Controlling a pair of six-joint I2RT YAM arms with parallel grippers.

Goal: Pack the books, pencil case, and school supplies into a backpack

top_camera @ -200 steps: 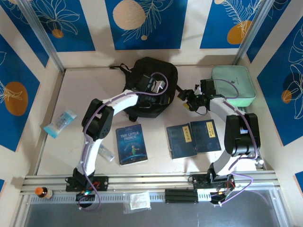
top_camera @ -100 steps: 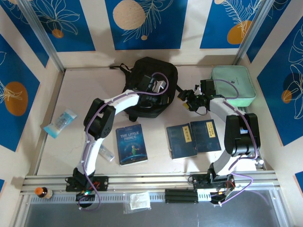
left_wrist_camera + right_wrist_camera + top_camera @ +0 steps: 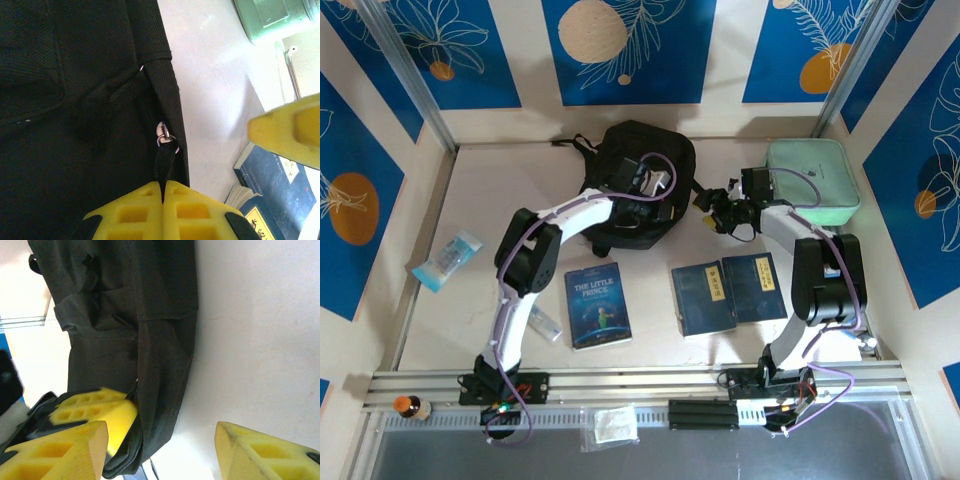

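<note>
Toward the upper middle of the top view lies the black backpack (image 3: pixel 620 150), flat on the table (image 3: pixel 500 190). It looks zipped closed, and nothing appears to be packed yet. In the left wrist view the left gripper (image 3: pixel 163 186) has its yellow fingers (image 3: pixel 135 212) pressed together on the black zip pull (image 3: pixel 162 162) that hangs from the metal slider (image 3: pixel 166 135). The step in hand therefore seems to be opening the bag. The right gripper (image 3: pixel 162 440) has its jaws well apart, holding nothing, with the bag's right edge just ahead of it.

All the packing looks left to do. One of the three dark-blue books, the Little Prince book (image 3: pixel 598 305), lies in the lower middle of the top view below the bag. The other two books (image 3: pixel 730 292) lie side by side to its right. The mint-green zip case (image 3: pixel 812 180), presumably the pencil case, sits at the upper right. The small clear plastic box (image 3: pixel 544 324) rests at the lower left, just beside the left arm. A light-blue packet (image 3: pixel 447 260) lies near the left edge.

As for writing, "THE LITTLE PRINCE" can be read on the left book's cover. The pair on the right shows yellow vertical label strips whose characters are too small to make out. No brand can be read on the bag or the case.
</note>
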